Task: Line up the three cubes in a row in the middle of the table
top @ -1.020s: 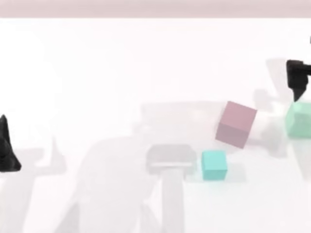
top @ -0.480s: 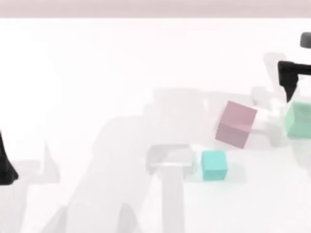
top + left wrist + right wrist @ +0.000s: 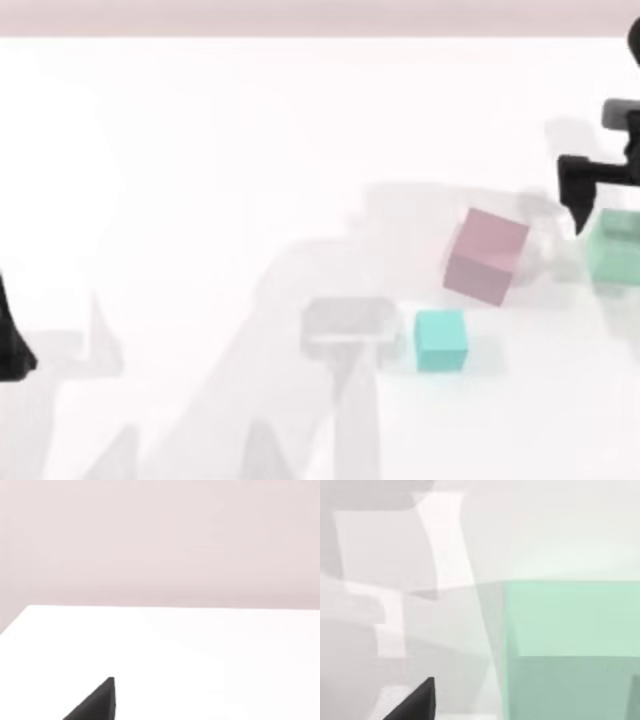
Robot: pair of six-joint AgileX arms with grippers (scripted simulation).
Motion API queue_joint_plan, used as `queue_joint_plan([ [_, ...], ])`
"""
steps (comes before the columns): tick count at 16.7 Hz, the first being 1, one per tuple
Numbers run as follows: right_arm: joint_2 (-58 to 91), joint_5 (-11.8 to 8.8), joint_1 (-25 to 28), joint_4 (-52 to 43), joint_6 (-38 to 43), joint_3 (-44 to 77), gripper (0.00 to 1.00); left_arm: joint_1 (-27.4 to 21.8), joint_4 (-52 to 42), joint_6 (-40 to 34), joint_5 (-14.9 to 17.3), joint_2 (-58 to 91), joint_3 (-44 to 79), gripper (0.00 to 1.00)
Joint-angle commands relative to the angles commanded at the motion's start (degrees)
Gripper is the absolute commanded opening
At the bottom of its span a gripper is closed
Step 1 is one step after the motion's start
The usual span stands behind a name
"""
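On the white table, the dusty pink cube lies right of the middle, turned at an angle. The small turquoise cube sits just in front of it, to its left. The pale mint-green cube rests at the right edge. My right gripper hovers open just above the mint cube's left side, gripping nothing. In the right wrist view the mint cube looms close beside one dark fingertip. My left gripper is parked at the left edge, open and empty.
A pinkish strip runs along the table's far edge. Grey arm shadows spread over the middle and front. The left wrist view shows only bare table and wall.
My right gripper has shifted left and a little nearer, close over the mint cube's left side. The left gripper has drawn back slightly at the left edge. The cubes have not moved.
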Motion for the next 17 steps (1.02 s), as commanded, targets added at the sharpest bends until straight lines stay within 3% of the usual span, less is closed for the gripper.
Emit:
queue_joint_plan([
  [4,2.77,0.02,0.13,7.96,0.16,-5.33,1.0,0.0,0.0,0.0,0.0,0.0,0.0,1.0],
  [8,3.02,0.03,0.14,8.49,0.18,-5.75,1.0,0.0,0.0,0.0,0.0,0.0,0.0,1.0],
  [17,3.02,0.03,0.14,8.49,0.18,-5.75,0.32,0.0,0.0,0.0,0.0,0.0,0.0,1.0],
])
